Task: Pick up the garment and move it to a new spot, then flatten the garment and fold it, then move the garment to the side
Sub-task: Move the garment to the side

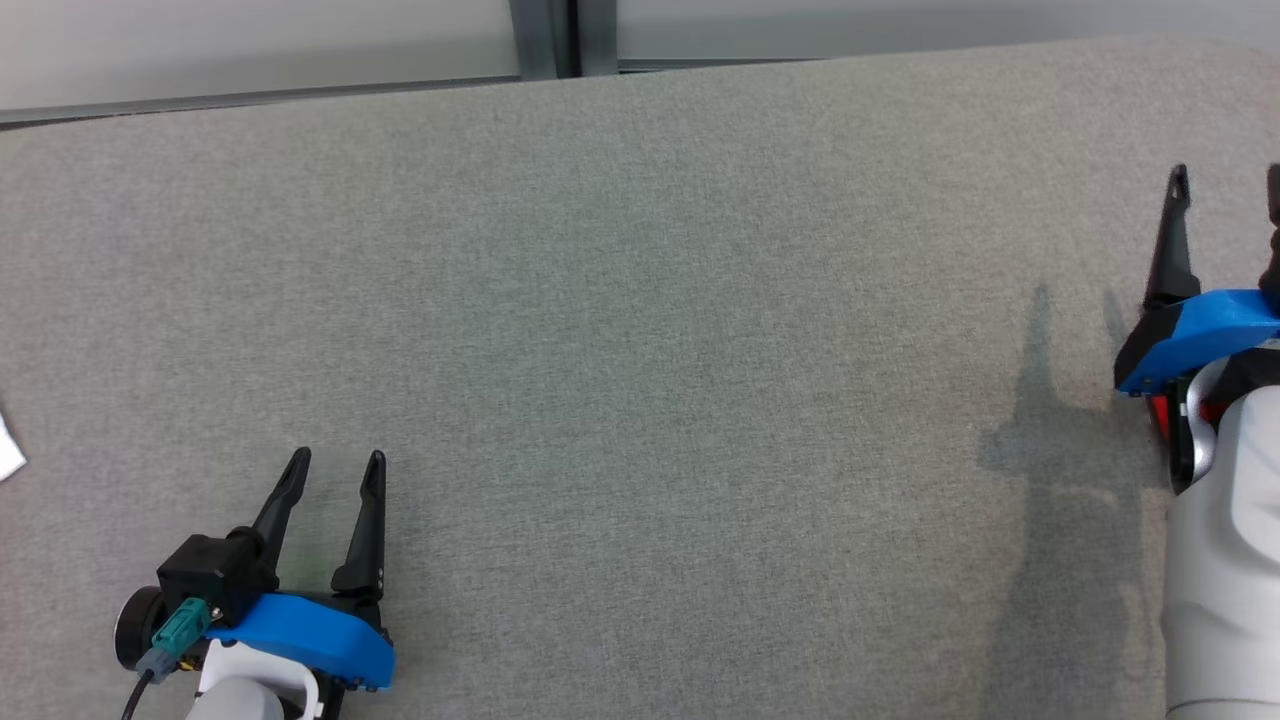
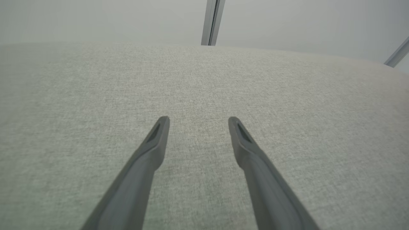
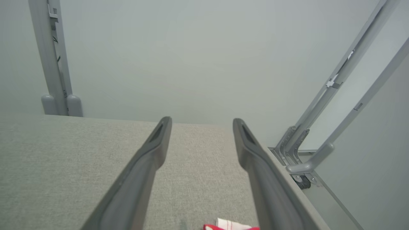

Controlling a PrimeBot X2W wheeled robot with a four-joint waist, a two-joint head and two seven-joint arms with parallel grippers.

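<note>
The left tool [image 1: 338, 457] at lower left and the right tool [image 1: 1228, 175] at the right edge are both spread, holding nothing. The garment [image 3: 231, 225] peeks in, red and white, at the right wrist view's bottom edge, on the tabletop [image 1: 640, 300]. Probably set aside already; little remains.

The wide grey tabletop [image 1: 640, 350] offers open passage, bounded by upright posts [image 3: 52, 57] and slanted struts [image 3: 334, 81] beyond its edges.
</note>
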